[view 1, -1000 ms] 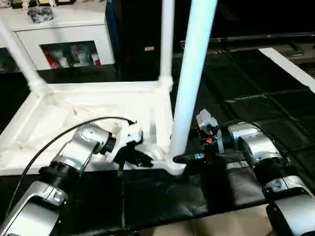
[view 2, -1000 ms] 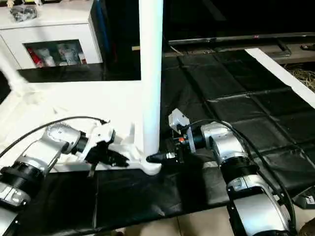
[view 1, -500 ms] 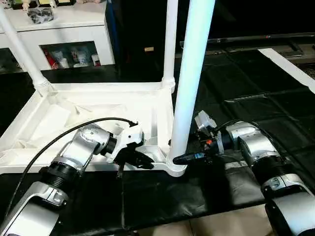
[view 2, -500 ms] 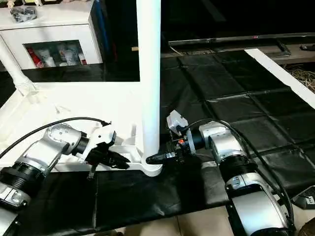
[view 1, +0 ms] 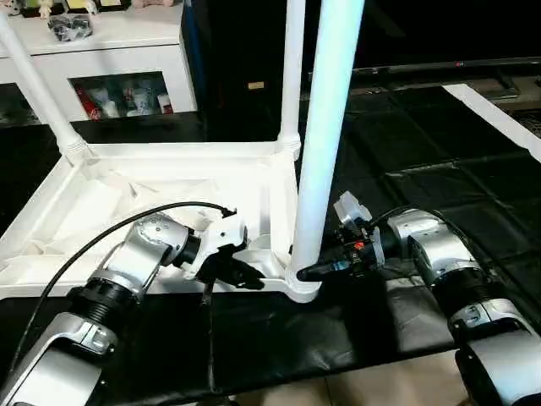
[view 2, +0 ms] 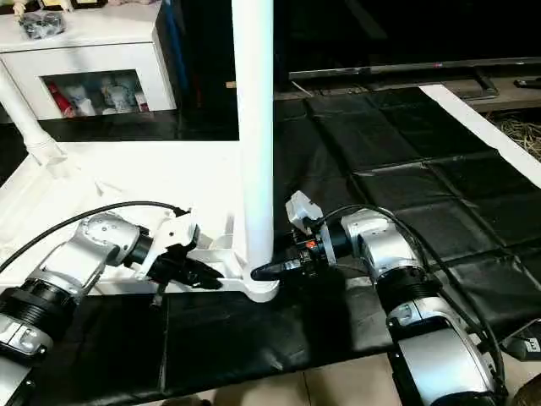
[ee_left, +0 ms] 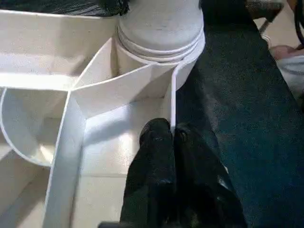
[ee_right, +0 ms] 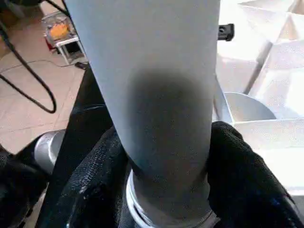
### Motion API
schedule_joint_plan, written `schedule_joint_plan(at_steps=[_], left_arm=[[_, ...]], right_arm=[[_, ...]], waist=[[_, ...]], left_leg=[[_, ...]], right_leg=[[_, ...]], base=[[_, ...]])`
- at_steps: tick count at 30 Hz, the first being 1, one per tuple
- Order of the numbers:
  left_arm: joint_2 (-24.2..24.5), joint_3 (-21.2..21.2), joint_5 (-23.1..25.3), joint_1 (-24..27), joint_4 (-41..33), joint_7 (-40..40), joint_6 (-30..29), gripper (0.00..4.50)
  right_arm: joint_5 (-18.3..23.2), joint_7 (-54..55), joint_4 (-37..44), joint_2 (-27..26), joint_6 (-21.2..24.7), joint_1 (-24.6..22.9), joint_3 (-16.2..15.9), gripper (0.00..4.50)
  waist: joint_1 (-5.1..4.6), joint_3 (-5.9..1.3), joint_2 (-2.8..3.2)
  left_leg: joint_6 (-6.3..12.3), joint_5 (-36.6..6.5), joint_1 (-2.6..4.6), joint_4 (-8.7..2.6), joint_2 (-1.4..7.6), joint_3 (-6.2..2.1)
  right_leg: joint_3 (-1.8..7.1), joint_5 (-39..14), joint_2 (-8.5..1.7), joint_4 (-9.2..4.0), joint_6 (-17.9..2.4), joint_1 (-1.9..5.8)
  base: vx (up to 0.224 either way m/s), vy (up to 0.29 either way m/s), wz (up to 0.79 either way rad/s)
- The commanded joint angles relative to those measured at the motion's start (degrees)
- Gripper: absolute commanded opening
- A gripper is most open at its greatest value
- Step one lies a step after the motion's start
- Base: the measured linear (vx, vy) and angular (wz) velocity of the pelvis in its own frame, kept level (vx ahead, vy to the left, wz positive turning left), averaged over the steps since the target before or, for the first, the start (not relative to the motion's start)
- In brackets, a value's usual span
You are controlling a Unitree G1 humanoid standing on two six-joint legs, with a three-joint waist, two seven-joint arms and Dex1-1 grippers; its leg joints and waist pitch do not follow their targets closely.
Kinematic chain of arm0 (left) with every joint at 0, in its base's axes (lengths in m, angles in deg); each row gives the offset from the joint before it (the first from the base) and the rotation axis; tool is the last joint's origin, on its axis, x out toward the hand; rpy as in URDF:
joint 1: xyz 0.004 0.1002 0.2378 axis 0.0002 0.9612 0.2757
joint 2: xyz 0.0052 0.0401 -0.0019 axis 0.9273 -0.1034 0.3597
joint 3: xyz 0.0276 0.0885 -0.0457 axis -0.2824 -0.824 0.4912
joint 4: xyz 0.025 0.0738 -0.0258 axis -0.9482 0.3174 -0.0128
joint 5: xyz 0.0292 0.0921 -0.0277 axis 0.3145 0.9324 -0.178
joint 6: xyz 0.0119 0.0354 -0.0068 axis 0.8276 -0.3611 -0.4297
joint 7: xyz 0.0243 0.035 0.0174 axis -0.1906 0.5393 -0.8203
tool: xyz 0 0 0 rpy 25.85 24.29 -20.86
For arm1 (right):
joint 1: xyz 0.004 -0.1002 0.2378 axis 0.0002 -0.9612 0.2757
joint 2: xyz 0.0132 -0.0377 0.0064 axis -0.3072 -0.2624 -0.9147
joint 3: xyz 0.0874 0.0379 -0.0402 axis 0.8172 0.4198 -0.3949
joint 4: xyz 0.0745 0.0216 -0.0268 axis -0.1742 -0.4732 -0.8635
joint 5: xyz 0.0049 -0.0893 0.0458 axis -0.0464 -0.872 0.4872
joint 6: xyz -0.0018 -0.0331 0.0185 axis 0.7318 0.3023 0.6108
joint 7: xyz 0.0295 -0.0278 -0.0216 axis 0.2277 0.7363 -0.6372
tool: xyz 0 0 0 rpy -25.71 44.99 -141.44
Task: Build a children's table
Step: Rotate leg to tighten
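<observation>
The right gripper (ee_right: 166, 156) clasps the near leg (view 1: 325, 144) just above its base, one black finger (ee_right: 237, 166) on each side of the tube. That leg stands upright in the lower-right corner socket (view 1: 303, 286) of the upturned top (view 1: 144, 182), centre of the frame. The left gripper (ee_left: 172, 137), lower centre-left, is pinched narrow on the thin white wall (ee_left: 172, 95) of the top's edge, just beside that socket. Two more legs rise from the far corners, one at upper left (view 1: 34, 85) and one at upper centre (view 1: 292, 68). The top lies on a black mat (view 1: 439, 152). A white cabinet (view 1: 118, 59) stands at upper left.
</observation>
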Motion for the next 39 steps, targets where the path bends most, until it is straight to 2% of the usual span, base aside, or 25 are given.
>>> schedule_joint_plan(at_steps=[1,3,4,6,7,8,9,10,12,13,16,19,20,21,22,24,27,29,31,32,37,39], left_arm=[[-2.6,1.1,-0.1,-1.6,0.4,-4.5,-2.4,0.00],[-3.9,2.0,-0.5,-2.2,0.3,-7.1,-5.3,0.00],[-4.9,2.7,-0.8,-2.6,0.1,-9.0,-7.4,0.00],[-6.8,3.9,-0.9,-3.6,0.4,-12.9,-10.4,0.00],[-7.7,4.4,-0.8,-4.1,0.8,-14.8,-11.5,0.00],[-8.2,4.7,-0.8,-4.3,1.0,-15.7,-12.0,0.00],[-8.6,4.9,-0.8,-4.5,1.2,-16.5,-12.4,0.00],[-9.8,5.7,-0.7,-5.1,1.8,-19.1,-13.4,0.00],[-11.4,6.9,-0.9,-5.8,2.3,-22.6,-14.7,0.00],[-13.7,8.7,-1.3,-6.6,3.0,-27.2,-16.1,0.00],[-16.2,10.7,-1.8,-7.0,2.9,-31.3,-17.6,0.00],[-17.2,11.4,-2.0,-7.3,2.5,-32.9,-18.0,0.00],[-17.0,11.2,-1.9,-7.3,2.4,-32.5,-17.8,0.00],[-17.0,11.2,-1.9,-7.3,2.4,-32.5,-17.8,0.00],[-16.3,10.8,-1.6,-7.1,2.0,-31.8,-17.8,0.00],[-15.1,10.1,-0.9,-6.4,1.4,-30.6,-17.7,0.00],[-14.1,9.8,-0.4,-5.8,1.0,-29.4,-16.9,0.00],[-12.4,8.8,0.0,-4.7,0.3,-26.7,-15.6,0.00],[-11.5,8.2,0.1,-4.2,0.1,-25.4,-15.0,0.00],[-11.2,8.1,0.2,-4.0,0.2,-25.0,-14.4,0.00],[-8.8,6.7,-0.1,-2.5,0.2,-19.4,-9.5,0.00],[-7.8,6.3,-0.4,-2.2,0.1,-17.1,-7.3,0.00]], right_arm=[[0.5,4.7,1.2,-2.2,3.8,-0.6,0.7,2.08],[-0.6,11.0,0.7,-3.9,4.4,-0.7,1.3,2.07],[-1.4,16.2,-0.3,-5.3,5.2,-0.3,1.7,2.07],[-2.4,24.8,-2.4,-7.9,6.5,0.7,2.9,2.06],[-2.6,28.8,-3.5,-9.2,7.2,1.4,3.6,2.06],[-2.8,31.1,-4.0,-9.9,7.6,1.8,3.9,2.06],[-2.9,33.0,-4.5,-10.5,8.0,2.0,4.2,2.06],[-3.1,36.7,-5.0,-11.6,8.2,2.5,4.9,2.05],[-3.5,41.3,-5.5,-13.2,8.4,3.0,5.5,2.05],[-3.8,46.0,-5.9,-15.0,8.7,3.5,6.2,2.04],[-3.7,48.6,-5.7,-16.9,8.9,3.8,7.2,2.04],[-1.9,47.4,-5.8,-18.1,7.5,3.9,8.4,2.04],[-1.8,46.8,-5.7,-17.9,7.4,3.8,8.2,2.38],[-1.8,46.8,-5.7,-17.9,7.4,3.8,8.2,2.38],[-2.0,46.2,-5.6,-17.8,7.1,3.5,8.1,2.38],[-1.2,44.6,-4.7,-17.4,7.8,2.9,8.6,2.78],[-1.1,43.6,-4.0,-16.7,8.0,2.4,8.8,2.94],[-1.2,40.8,-3.1,-14.6,7.2,1.7,8.7,3.21],[-1.4,38.8,-2.9,-13.2,6.6,1.4,8.4,3.26],[-1.5,38.1,-2.9,-12.7,6.2,1.4,8.4,3.41],[-1.1,26.5,-0.3,-6.7,4.2,0.1,6.3,3.76],[-1.5,23.5,0.4,-4.8,3.2,-0.1,5.5,3.96]], waist=[[-0.62,-4.04,-0.72],[-0.75,-4.05,-0.73],[-1.03,-3.91,-0.46],[-2.05,-3.81,-0.71],[-2.82,-3.82,-0.67],[-3.18,-3.75,-0.37],[-3.84,-3.77,-0.52],[-4.23,-3.78,-0.42],[-4.91,-3.85,-0.58],[-5.14,-3.95,-0.63],[-5.17,-4.09,-0.65],[-4.92,-4.41,-0.75],[-4.91,-4.41,-0.73],[-4.84,-4.44,-0.71],[-4.80,-4.43,-0.66],[-4.74,-4.41,-0.57],[-4.75,-4.42,-0.55],[-4.68,-4.45,-0.54],[-4.64,-4.50,-0.52],[-4.47,-4.43,-0.32],[-3.37,-4.38,-0.43],[-2.64,-4.37,-0.45]], left_leg=[[1.85,-15.2,0.78,-4.09,1.42,-0.14],[1.42,-15.8,0.87,-4.08,1.28,-0.23],[1.06,-16.4,0.85,-4.13,1.15,-0.33],[0.37,-16.8,0.75,-4.21,0.89,-0.45],[-0.01,-16.8,0.57,-4.21,0.73,-0.60],[-0.14,-17.1,0.48,-4.24,0.69,-0.69],[-0.10,-17.6,0.24,-4.27,0.57,-0.86],[0.14,-17.8,-0.02,-4.26,0.45,-0.95],[0.28,-17.2,0.30,-3.96,0.25,-0.69],[0.53,-16.5,0.38,-3.92,0.34,-0.61],[1.43,-15.3,0.36,-3.78,0.35,-0.49],[3.09,-12.7,0.01,-3.67,0.48,-0.37],[3.34,-12.4,-0.07,-3.68,0.50,-0.36],[3.63,-11.9,-0.02,-3.64,0.53,-0.29],[3.83,-11.8,-0.04,-3.63,0.52,-0.27],[3.88,-11.9,-0.04,-3.65,0.53,-0.28],[4.02,-11.7,-0.08,-3.67,0.65,-0.27],[3.94,-11.9,-0.02,-3.68,0.67,-0.28],[4.18,-12.1,-0.07,-3.63,0.76,-0.23],[4.21,-12.1,0.08,-3.65,0.87,-0.18],[4.10,-13.4,0.26,-3.59,0.95,-0.02],[4.02,-13.2,0.27,-3.63,1.04,-0.02]], right_leg=[[2.57,-22.5,-3.09,-4.18,-11.1,2.84],[2.44,-24.7,-3.21,-4.42,-10.1,2.82],[2.33,-26.4,-3.22,-4.59,-9.4,2.79],[2.16,-28.3,-3.17,-4.95,-8.3,2.86],[1.99,-29.0,-3.21,-4.90,-8.0,3.00],[1.91,-29.5,-3.18,-5.01,-7.8,2.99],[1.61,-30.6,-3.16,-5.22,-7.0,3.24],[1.53,-30.8,-3.17,-5.32,-6.5,3.37],[1.67,-29.7,-3.02,-5.56,-7.1,2.93],[1.86,-28.0,-2.96,-5.36,-7.8,2.84],[1.88,-25.4,-2.90,-5.17,-9.0,2.95],[2.01,-18.9,-2.84,-4.47,-11.2,3.25],[2.02,-18.2,-2.83,-4.42,-11.4,3.31],[2.05,-16.9,-2.82,-4.27,-11.9,3.32],[2.04,-16.5,-2.90,-4.25,-12.2,3.43],[2.03,-17.2,-2.97,-4.30,-12.0,3.51],[2.10,-15.8,-2.89,-4.13,-12.4,3.46],[2.11,-15.5,-2.90,-4.07,-12.6,3.48],[2.11,-14.7,-2.85,-3.94,-12.9,3.53],[2.13,-14.6,-2.84,-3.97,-13.2,3.32],[2.16,-16.2,-2.83,-4.18,-12.7,3.27],[2.21,-16.5,-2.87,-4.16,-12.4,3.15]], base=[[0.000,0.000,0.00],[0.000,0.000,0.00],[0.000,0.000,0.00],[0.000,0.000,0.00],[0.000,0.000,0.00],[0.000,0.000,0.00],[0.000,0.000,0.00],[0.000,0.000,0.00],[0.000,0.000,0.00],[0.000,0.000,0.00],[0.000,0.000,0.00],[0.000,0.000,0.00],[0.000,0.000,0.00],[0.000,0.000,0.00],[0.000,0.000,0.00],[0.000,0.000,0.00],[0.000,0.000,0.00],[0.000,0.000,0.00],[0.000,0.000,0.00],[0.000,0.000,0.00],[0.000,0.000,0.00],[0.000,0.000,0.00]])
